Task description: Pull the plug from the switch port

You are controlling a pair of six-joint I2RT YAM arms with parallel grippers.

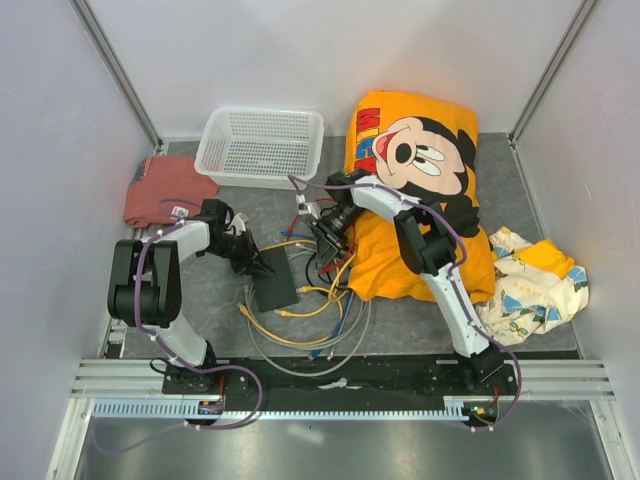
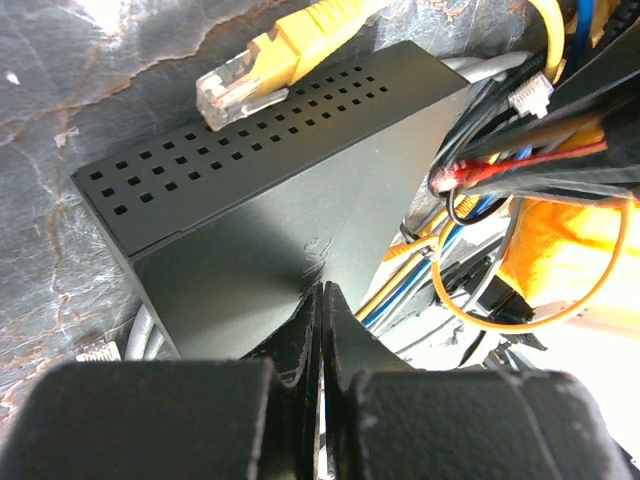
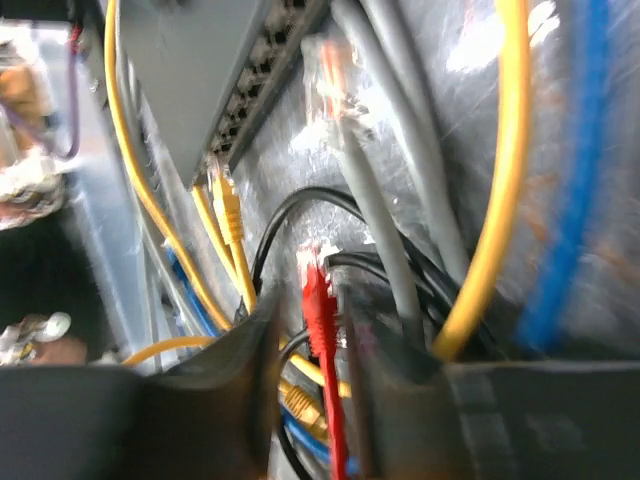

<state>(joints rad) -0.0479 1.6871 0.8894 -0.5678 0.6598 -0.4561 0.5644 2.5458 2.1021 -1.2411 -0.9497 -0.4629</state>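
Note:
The switch (image 1: 273, 287) is a flat black box lying among loose cables. My left gripper (image 1: 263, 266) is shut, its tips (image 2: 322, 291) resting on the switch's top (image 2: 250, 240). A loose yellow plug (image 2: 245, 80) lies on the vented edge. My right gripper (image 1: 327, 244) hovers just right of the switch. In the right wrist view its jaws (image 3: 312, 300) stand apart with a red plug (image 3: 318, 290) between them, lying against the right finger and clear of the socket row (image 3: 258, 95). Another yellow plug (image 3: 226, 200) sits at that row.
A white mesh basket (image 1: 260, 145) stands behind the switch. An orange Mickey Mouse cloth (image 1: 415, 170) lies under the right arm, a red cloth (image 1: 165, 190) at the left, a patterned cloth (image 1: 535, 275) at the right. Yellow, grey and blue cables (image 1: 300, 325) coil in front.

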